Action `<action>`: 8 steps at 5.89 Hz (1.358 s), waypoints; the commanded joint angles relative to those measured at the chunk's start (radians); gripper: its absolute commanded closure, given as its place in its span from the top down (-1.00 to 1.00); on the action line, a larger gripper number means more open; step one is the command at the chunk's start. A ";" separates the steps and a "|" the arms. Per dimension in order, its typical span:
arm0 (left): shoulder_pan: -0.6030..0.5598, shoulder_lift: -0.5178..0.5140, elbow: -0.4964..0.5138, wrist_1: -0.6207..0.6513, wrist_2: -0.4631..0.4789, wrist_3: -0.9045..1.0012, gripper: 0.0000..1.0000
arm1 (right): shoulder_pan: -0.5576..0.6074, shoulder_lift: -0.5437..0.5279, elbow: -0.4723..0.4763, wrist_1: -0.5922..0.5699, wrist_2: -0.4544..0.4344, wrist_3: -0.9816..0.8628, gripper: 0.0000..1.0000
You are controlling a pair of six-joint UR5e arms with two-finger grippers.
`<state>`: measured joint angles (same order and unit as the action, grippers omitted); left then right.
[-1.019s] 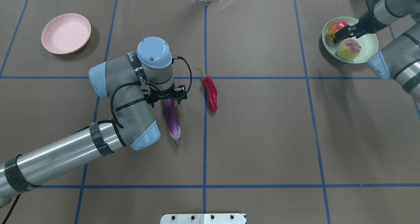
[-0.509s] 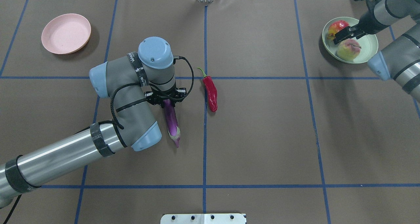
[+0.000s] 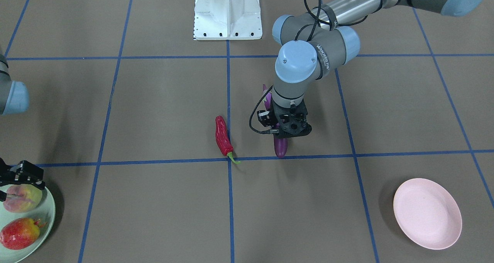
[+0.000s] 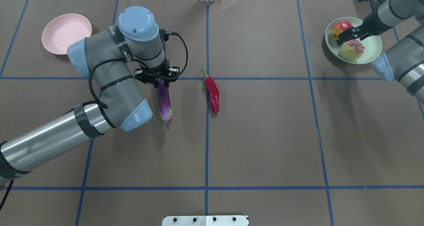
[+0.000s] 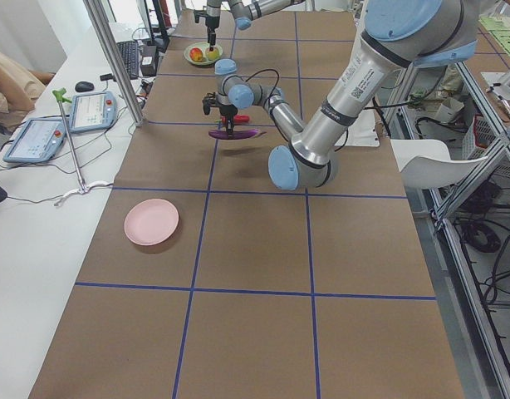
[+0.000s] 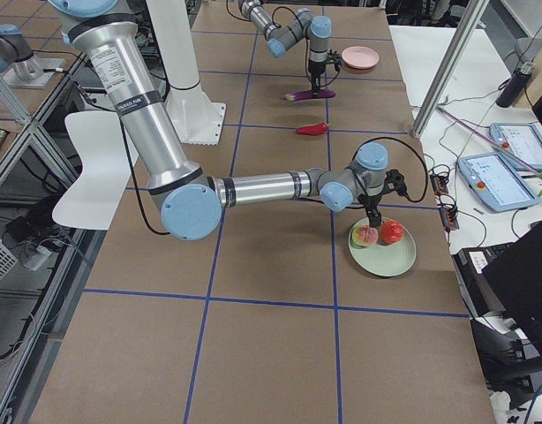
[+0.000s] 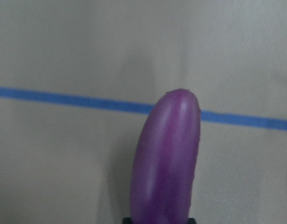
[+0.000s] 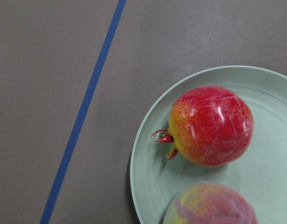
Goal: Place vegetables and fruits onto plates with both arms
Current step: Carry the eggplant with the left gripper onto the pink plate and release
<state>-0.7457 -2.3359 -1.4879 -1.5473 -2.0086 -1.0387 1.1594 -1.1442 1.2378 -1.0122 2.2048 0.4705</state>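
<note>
Eggplant [image 4: 163, 98] hangs level off the surface just beside chili [image 4: 212, 92]. Left gripper [image 4: 158, 78] is clamped on it near the middle, likely for carry to pink plate [image 4: 66, 33], well beyond chili. Peach [image 4: 351, 50] and red fruit [image 4: 339, 27] sit on green plate [image 4: 372, 48], far opposite. Right gripper [image 4: 347, 35] is above them, open. Left arm [image 3: 328, 43] band lettering is unreadable.

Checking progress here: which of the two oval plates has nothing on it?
The pale pink oval plate; it is bare, while the pale mint green plate holds the round peach and the mottled red-orange fruit.
</note>
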 commanded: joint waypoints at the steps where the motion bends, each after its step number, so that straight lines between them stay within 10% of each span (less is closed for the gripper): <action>1: -0.195 0.009 0.047 0.021 -0.044 0.324 -1.00 | -0.003 -0.005 0.002 0.000 0.003 0.002 1.00; 4: -0.446 0.004 0.442 -0.058 -0.121 1.032 -1.00 | -0.023 -0.031 0.003 0.004 0.003 0.000 1.00; 6: -0.439 0.007 0.662 -0.350 -0.054 1.042 -1.00 | -0.036 -0.031 0.000 0.004 0.001 -0.001 1.00; 7: -0.423 0.006 0.664 -0.353 -0.050 0.945 0.98 | -0.037 -0.031 0.002 0.004 0.003 0.000 1.00; 8: -0.414 0.001 0.634 -0.352 -0.055 0.875 1.00 | -0.038 -0.029 0.002 0.004 0.001 0.000 1.00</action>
<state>-1.1693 -2.3315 -0.8417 -1.8894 -2.0636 -0.0991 1.1232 -1.1746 1.2392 -1.0078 2.2067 0.4707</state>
